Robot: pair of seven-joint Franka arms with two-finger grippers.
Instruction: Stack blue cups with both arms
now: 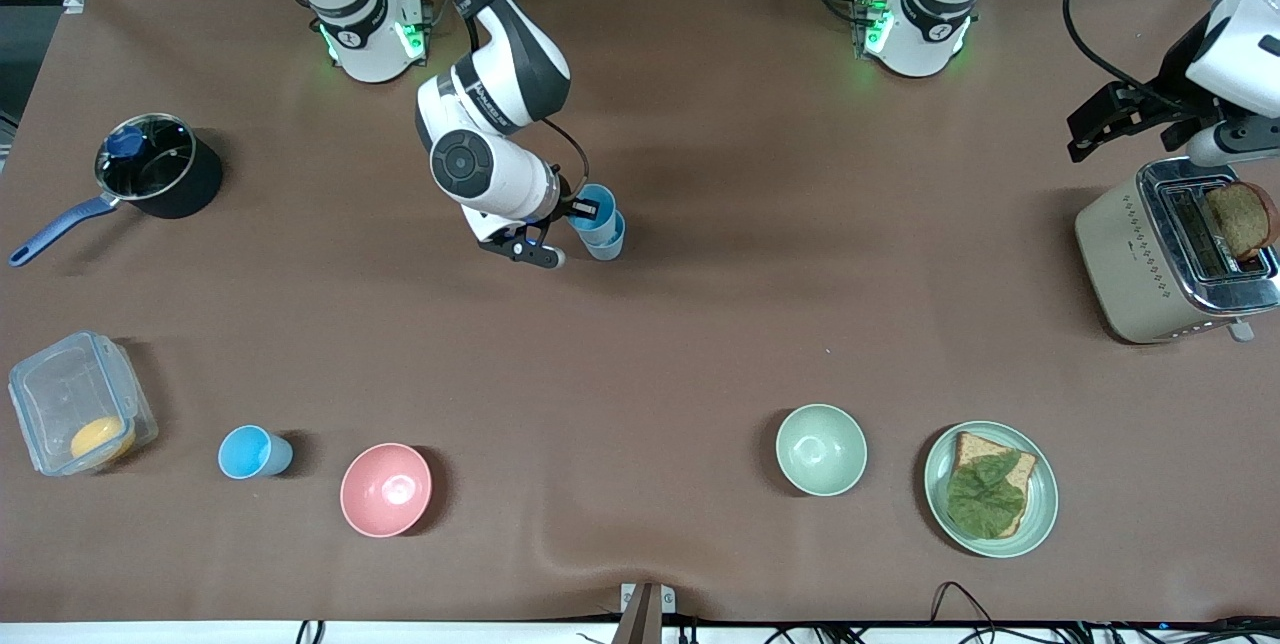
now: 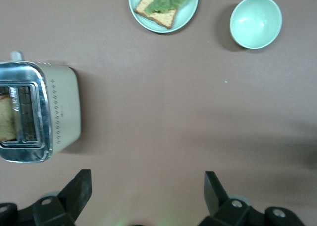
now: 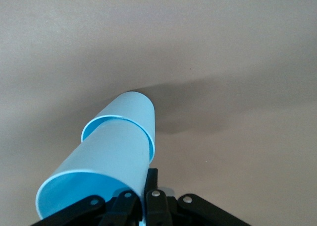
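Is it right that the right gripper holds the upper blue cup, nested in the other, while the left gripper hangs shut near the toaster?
Not quite: the left gripper is open, as the left wrist view shows. The right gripper does hold the upper blue cup, nested in the other.

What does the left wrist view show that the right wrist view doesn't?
Only the left wrist view shows the toaster with bread in its slot, the plate with leaf-topped bread, the green bowl, and the open left gripper over bare table beside the toaster.

Only the right wrist view shows the two blue cups, one nested in the other, with the right gripper shut on the upper cup's wall.

Both show the brown table.
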